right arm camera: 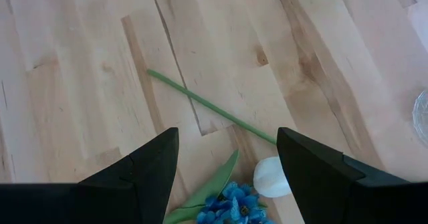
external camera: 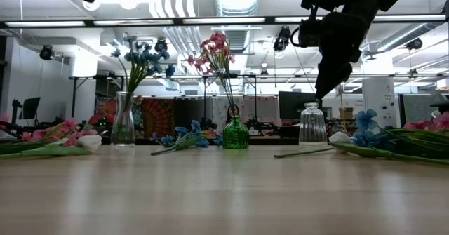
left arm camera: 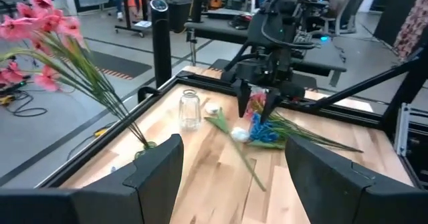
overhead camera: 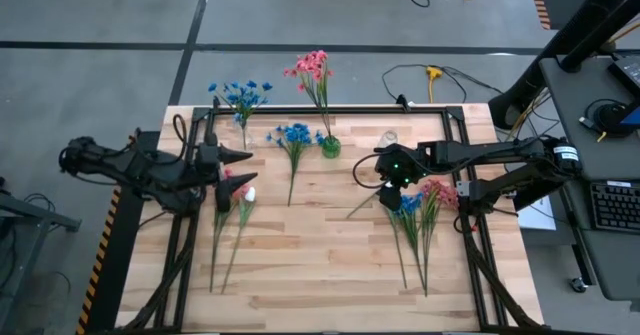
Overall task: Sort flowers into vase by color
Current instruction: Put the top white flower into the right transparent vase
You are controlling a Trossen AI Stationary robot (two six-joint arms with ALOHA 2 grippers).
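Wooden table (overhead camera: 330,265) holds loose flowers (overhead camera: 420,215) beneath the open right claw (overhead camera: 392,199).

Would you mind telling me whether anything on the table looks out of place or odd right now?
Mostly not. One blue flower cluster lies loose on the table beside the green vase of pink flowers, away from the two side piles. The clear vase stands empty.

Low view: three vases in a row on the wooden table (external camera: 224,193) — clear vase (external camera: 123,120) with blue flowers (external camera: 144,58), green vase (external camera: 236,132) with pink flowers (external camera: 216,51), empty clear jar (external camera: 312,125). Right gripper (external camera: 330,77) hangs in front of the jar — loose flowers (external camera: 396,138) lie right of it.
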